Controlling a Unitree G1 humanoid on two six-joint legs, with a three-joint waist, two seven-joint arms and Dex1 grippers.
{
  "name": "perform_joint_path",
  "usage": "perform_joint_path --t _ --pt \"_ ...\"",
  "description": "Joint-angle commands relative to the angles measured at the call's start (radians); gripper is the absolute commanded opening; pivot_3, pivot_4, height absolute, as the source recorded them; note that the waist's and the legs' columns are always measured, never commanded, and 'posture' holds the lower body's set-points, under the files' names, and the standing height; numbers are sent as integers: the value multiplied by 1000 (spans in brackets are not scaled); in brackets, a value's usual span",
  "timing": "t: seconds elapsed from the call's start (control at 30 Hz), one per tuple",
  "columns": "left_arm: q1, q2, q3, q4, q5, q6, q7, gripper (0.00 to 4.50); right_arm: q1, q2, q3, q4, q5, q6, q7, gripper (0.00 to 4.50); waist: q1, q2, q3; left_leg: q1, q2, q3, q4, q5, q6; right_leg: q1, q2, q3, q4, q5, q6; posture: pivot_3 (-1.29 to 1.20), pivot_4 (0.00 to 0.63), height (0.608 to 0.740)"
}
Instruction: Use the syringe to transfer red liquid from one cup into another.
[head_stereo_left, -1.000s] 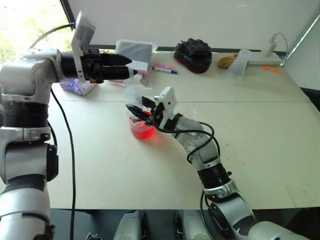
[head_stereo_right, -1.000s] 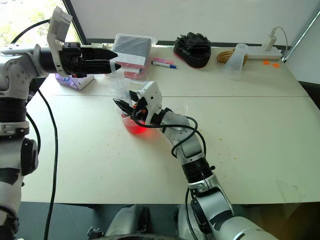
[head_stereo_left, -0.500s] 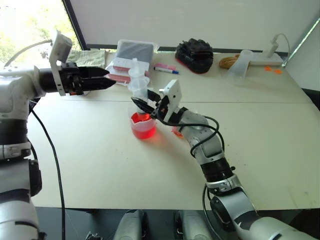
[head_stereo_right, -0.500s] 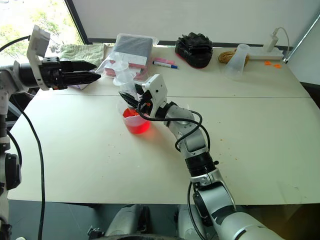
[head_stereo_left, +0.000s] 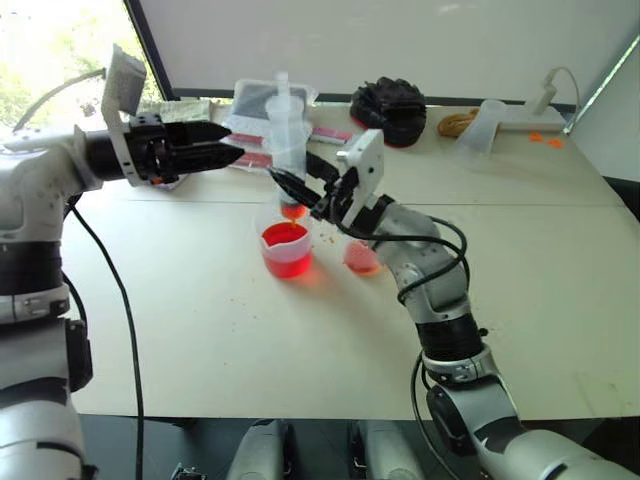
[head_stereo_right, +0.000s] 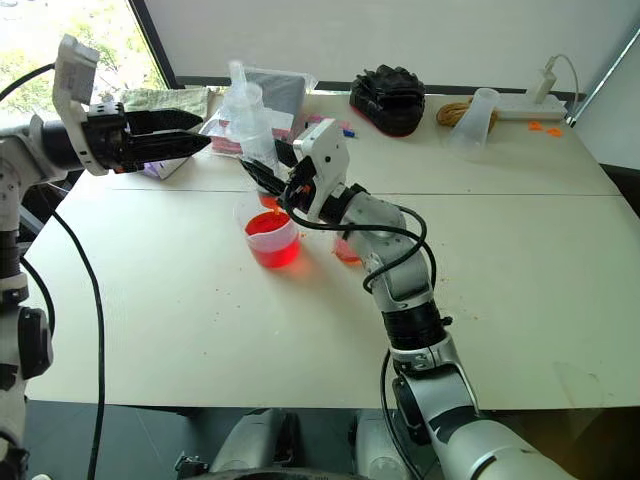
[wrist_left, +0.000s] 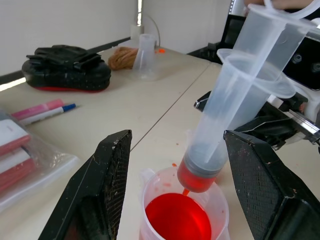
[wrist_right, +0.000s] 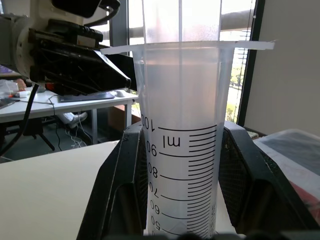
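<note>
My right gripper is shut on the lower barrel of the syringe and holds it upright. The syringe's orange tip hangs just above the larger cup, the beaker full of red liquid. The bottom of the barrel shows red. In the right wrist view the printed barrel stands between my fingers. The smaller pinkish cup stands to the right of the beaker, behind my right forearm. My left gripper is open and level. It points at the syringe from the left without touching it.
At the back of the table lie a bagged box, pens, a black pouch, a coil of rope, a tipped clear cup and a white power strip. A green cloth lies at the back left.
My right gripper has lifted the syringe out of the beaker, so its tip now hangs above the rim. My left gripper has drawn back to the left from the syringe's top.
</note>
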Motion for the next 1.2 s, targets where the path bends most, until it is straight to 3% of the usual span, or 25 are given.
perform_joint_path --t 0.03,0.27,0.5,0.73,1.2 --pt "-70 -24 -6 47 1 -47 -13 3015 -60 -26 -49 -131 67 75 -29 1349 0 0 0 0 0 0 0 0 0 0 0 0 0 0 0 0 150 740" --pt "-159 -114 -61 177 34 -135 -60 3015 -111 -139 -159 -236 115 187 -107 1349 3 0 0 0 -1 0 0 -1 1 0 0 0 0 0 0 0 150 740" --pt "-240 -209 -108 276 64 -189 -115 3015 27 -244 -207 -294 114 215 -128 1349 2 0 0 0 -1 0 0 -3 6 1 0 0 -3 0 0 0 150 740" --pt "-329 -279 -122 334 69 -189 -149 3015 145 -238 -203 -318 118 213 -172 1349 1 0 0 0 0 1 0 -3 6 0 1 0 -3 0 0 0 150 740" --pt "-367 -336 -123 203 -28 -36 -174 3015 208 -232 -175 -308 92 176 -199 1349 2 0 0 0 0 0 0 -3 6 0 1 0 -3 0 0 0 150 740"
